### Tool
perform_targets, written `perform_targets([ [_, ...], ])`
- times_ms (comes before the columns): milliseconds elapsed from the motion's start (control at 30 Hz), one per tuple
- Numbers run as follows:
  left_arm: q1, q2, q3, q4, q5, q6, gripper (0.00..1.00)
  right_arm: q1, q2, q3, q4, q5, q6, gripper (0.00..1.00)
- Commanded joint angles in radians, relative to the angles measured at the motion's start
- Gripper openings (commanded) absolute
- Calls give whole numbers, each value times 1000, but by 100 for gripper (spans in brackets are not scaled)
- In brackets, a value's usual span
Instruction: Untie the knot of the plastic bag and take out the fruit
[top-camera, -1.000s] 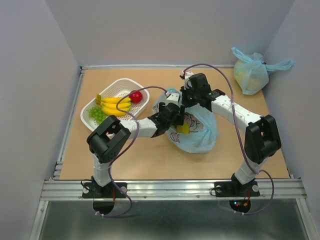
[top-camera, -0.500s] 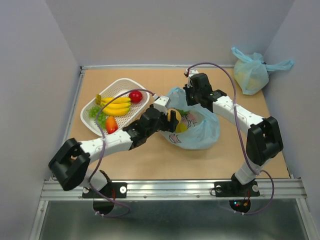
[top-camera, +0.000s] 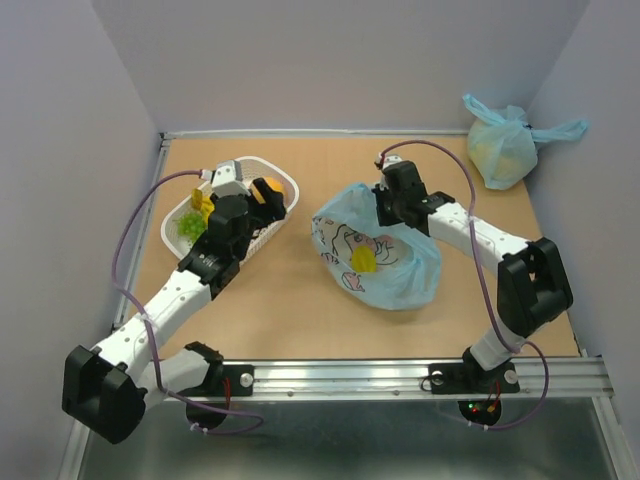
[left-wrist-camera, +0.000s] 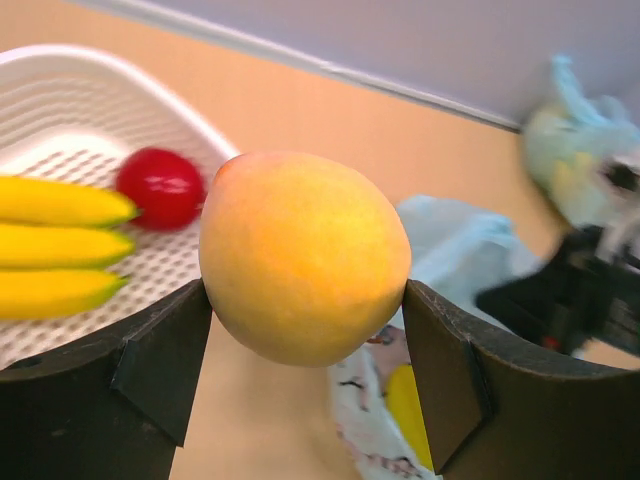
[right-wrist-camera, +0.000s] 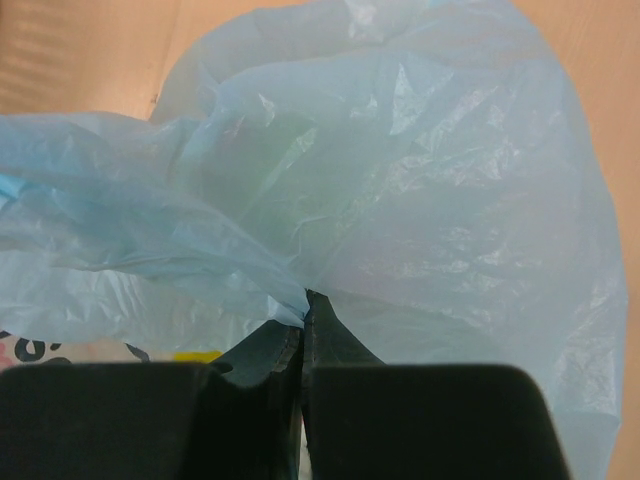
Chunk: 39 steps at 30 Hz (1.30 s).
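Note:
My left gripper (top-camera: 258, 193) is shut on an orange fruit (top-camera: 266, 190), holding it over the white basket (top-camera: 286, 181). The left wrist view shows the orange (left-wrist-camera: 305, 255) wedged between both fingers, with bananas (left-wrist-camera: 60, 250) and a red apple (left-wrist-camera: 160, 187) in the basket below. The printed light blue plastic bag (top-camera: 400, 275) lies open in the middle, a yellow fruit (top-camera: 364, 260) inside. At the bag's far rim, my right gripper (top-camera: 385, 205) is shut on a fold of the film (right-wrist-camera: 290, 300). The knot is out of view.
A plain light blue tied bag (top-camera: 503, 148) sits at the far right corner against the wall. Green grapes (top-camera: 190, 226) lie in the basket's left part. My left arm stretches diagonally across the table's left side. Walls close in on three sides.
My left arm swung left from the bag's mouth to above the basket, carrying the orange. The right gripper kept its pinch on the bag's rim, and the bag sagged open.

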Motion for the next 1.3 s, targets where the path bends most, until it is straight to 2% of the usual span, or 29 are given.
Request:
perform_targets([
  [0,163,-5,-14,-193,-108,-91,0,6,-75,-40,38,-4,34,0],
  [100,276,13,-70,-230,-72,-105,1,6,-106,-63,38,-9,44,0],
  [133,299,18,-81,-233,-55,-107,6,8,-112,-67,40,-9,44,0],
  [233,347,29,-110,-229,-18,-94,44,6,-129,-77,38,-9,45,0],
  [267,349,29,-115,-232,-19,-91,69,6,-137,-77,38,-10,45,0],
  [333,359,24,-120,-236,-36,-90,85,6,-147,-76,38,-21,40,0],
  [400,364,18,-115,-249,-38,-76,94,6,-155,-74,38,-44,36,1],
  [500,364,3,-100,-272,-39,-68,98,6,-163,-71,37,-50,30,1],
  [600,364,-20,-87,-282,-10,-51,99,6,-166,-71,37,-49,22,0],
  [767,353,-42,-55,-289,123,31,99,8,-172,-70,37,-62,-1,0],
  [833,285,-54,-44,-272,186,71,99,8,-177,-68,38,-62,-18,1],
  [967,62,-40,24,-263,179,95,98,9,-177,-67,37,-30,-44,1],
  [1100,-149,34,121,-232,154,-22,98,11,-177,-73,37,3,-39,1],
  [1267,-304,171,241,-218,79,-105,93,11,-172,-77,37,36,-27,1],
])
